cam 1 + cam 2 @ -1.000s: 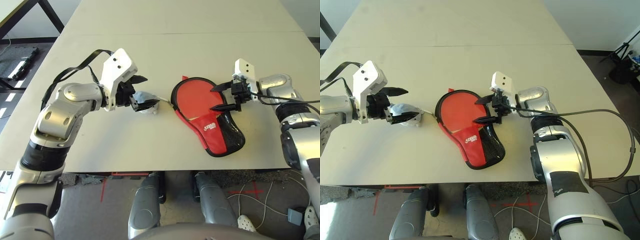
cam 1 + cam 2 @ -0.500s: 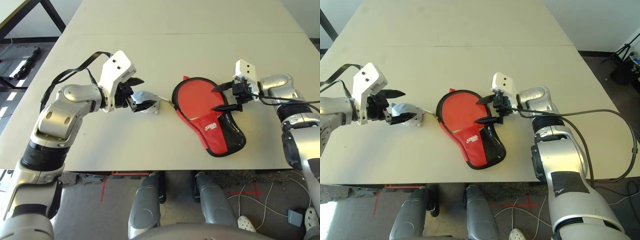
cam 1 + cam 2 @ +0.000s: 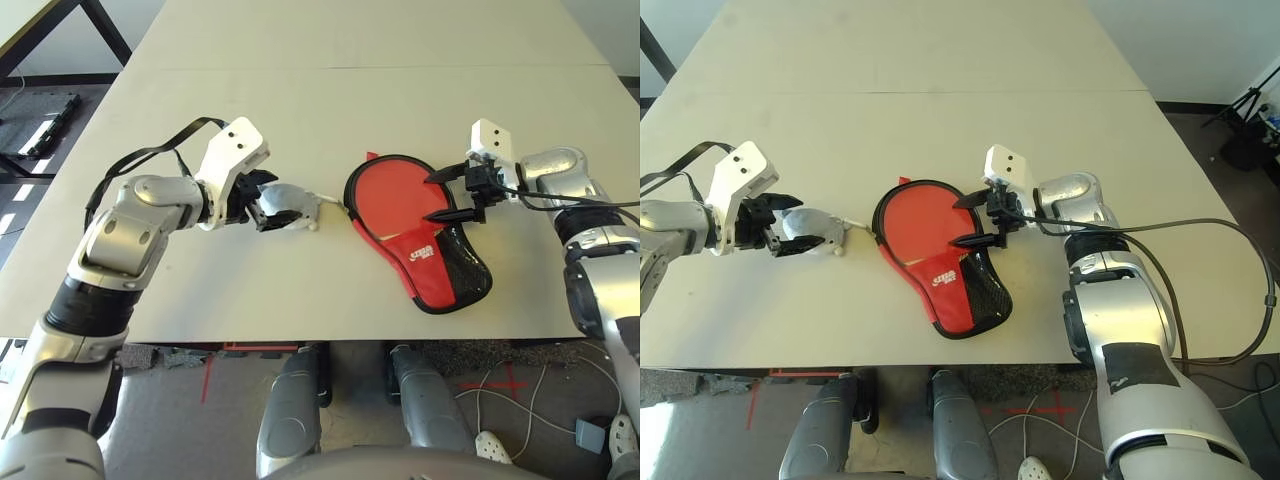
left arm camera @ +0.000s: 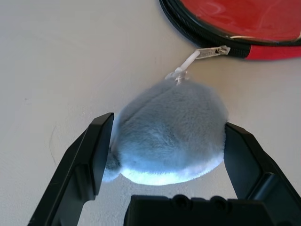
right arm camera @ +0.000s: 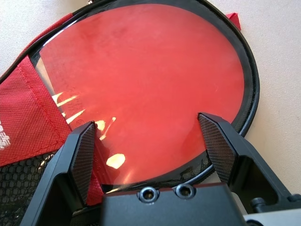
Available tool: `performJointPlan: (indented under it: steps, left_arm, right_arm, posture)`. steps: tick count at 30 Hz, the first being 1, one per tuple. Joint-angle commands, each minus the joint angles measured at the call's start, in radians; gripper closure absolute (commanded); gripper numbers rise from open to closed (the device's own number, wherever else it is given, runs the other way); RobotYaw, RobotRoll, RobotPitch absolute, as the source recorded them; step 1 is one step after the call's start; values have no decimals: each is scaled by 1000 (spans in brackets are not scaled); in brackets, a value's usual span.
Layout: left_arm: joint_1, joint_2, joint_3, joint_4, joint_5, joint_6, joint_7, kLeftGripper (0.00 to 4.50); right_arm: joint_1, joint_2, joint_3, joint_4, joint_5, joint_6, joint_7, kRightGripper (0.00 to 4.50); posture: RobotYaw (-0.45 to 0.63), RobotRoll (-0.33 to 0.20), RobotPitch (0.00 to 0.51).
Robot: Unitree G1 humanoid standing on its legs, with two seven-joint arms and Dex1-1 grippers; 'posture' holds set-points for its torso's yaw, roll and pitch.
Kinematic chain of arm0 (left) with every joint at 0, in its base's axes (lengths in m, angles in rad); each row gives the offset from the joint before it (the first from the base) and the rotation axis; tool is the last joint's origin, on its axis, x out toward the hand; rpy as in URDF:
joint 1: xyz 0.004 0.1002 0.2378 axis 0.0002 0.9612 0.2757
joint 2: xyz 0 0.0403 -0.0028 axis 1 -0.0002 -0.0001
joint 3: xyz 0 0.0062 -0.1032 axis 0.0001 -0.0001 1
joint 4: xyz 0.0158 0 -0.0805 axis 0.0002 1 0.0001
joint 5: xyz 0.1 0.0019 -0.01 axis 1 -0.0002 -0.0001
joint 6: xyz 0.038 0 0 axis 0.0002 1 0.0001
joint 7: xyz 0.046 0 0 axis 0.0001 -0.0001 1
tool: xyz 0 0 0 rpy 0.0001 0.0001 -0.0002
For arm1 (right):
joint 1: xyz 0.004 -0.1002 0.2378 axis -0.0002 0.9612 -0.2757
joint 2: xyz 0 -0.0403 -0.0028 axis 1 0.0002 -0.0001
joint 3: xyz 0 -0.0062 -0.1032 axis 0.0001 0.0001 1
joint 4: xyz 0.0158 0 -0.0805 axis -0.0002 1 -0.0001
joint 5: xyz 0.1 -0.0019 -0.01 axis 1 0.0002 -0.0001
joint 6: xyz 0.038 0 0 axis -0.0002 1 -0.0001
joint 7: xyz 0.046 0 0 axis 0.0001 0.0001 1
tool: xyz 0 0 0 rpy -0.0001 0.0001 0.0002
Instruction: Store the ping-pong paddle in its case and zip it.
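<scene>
Case [image 3: 430, 245] is seen lying near the table's [image 3: 330, 100] front edge, its black mesh pocket [image 3: 462, 263] nearest and its round end farther back, unzipped there. Inside it the ping-pong paddle [image 5: 141, 89] is lodged, red face up. Over the paddle's right rim the right gripper [image 3: 448, 196] is held, jaws spread wide and nothing gripped. To the left, a grey-blue plush toy on a white cord [image 4: 185, 65] tied to the zip pull [image 4: 212, 51] is straddled by the left gripper [image 3: 258, 203], fingers [image 4: 96, 150] wide at either side of it
</scene>
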Motion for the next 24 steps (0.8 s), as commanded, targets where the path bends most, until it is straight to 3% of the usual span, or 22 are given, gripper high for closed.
performJointPlan:
  steps: [1,13,16,24]
  left_arm:
    - [-3,10,-30,28,16,15,-21,0]
    - [-7,47,-51,58,28,47,-94,0]
    - [-5,50,-50,53,25,61,-107,458]
    - [2,70,-52,30,24,90,-138,2905]
  right_arm:
    - [32,0,14,22,-36,9,-4,18]
    - [39,2,11,18,-34,6,-11,18]
    - [40,2,10,17,-33,5,-12,0]
    - [45,5,10,13,-34,3,-8,0]
  posture:
    - [93,0,252]
    - [89,0,251]
    - [89,0,252]
    - [89,0,254]
